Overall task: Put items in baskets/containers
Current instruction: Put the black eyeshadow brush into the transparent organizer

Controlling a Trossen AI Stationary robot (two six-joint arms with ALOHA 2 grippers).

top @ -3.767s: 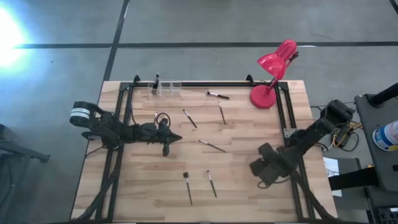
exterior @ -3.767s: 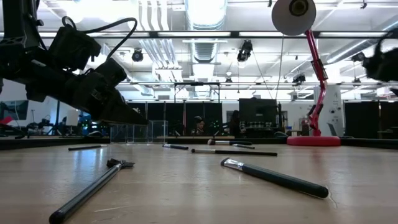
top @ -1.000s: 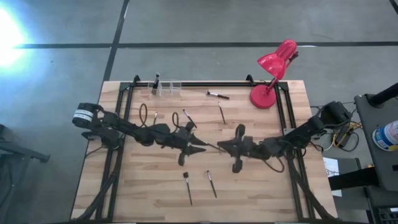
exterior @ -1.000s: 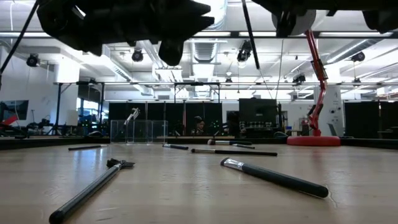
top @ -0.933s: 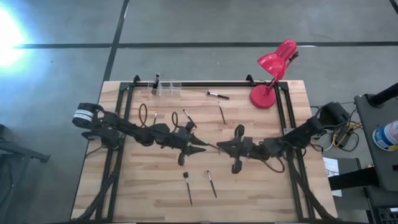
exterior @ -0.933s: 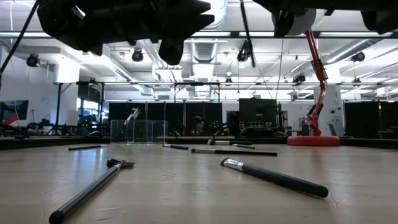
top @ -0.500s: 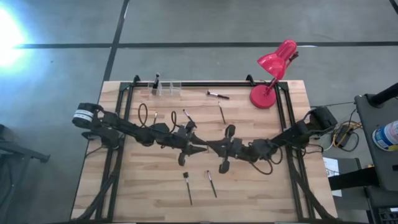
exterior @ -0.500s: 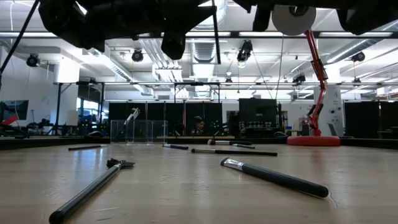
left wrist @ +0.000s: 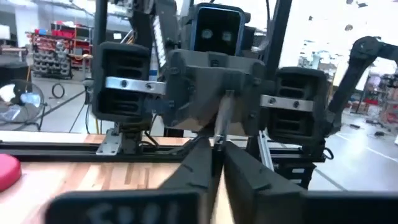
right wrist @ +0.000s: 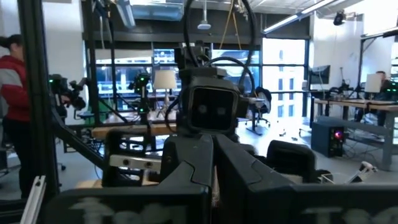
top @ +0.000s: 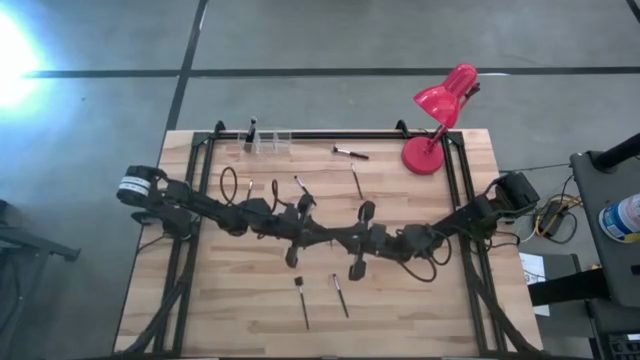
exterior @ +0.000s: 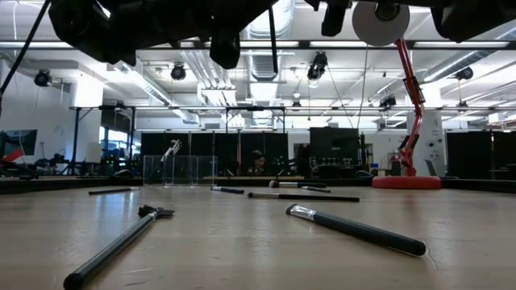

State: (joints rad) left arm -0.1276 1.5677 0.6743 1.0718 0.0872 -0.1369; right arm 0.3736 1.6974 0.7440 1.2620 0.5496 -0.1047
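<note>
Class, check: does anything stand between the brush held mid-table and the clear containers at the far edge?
Nothing upright does. The held brush hangs in the air; only a loose brush lies flat on the table on the way to the clear containers.

Wooden table [top: 230,300] carries scattered brushes [top: 302,303], clear containers [top: 268,141] at upper left edge, red lamp [top: 424,155] at upper right.

Eight brushes [top: 302,300]: six loose on the table [top: 450,300], one standing in the clear cups [top: 268,141] (one joined row, compartments too faint to count), and the eighth brush [left wrist: 221,121] held in mid-air. One red lamp [top: 440,100]. Two arms [top: 200,208].
</note>
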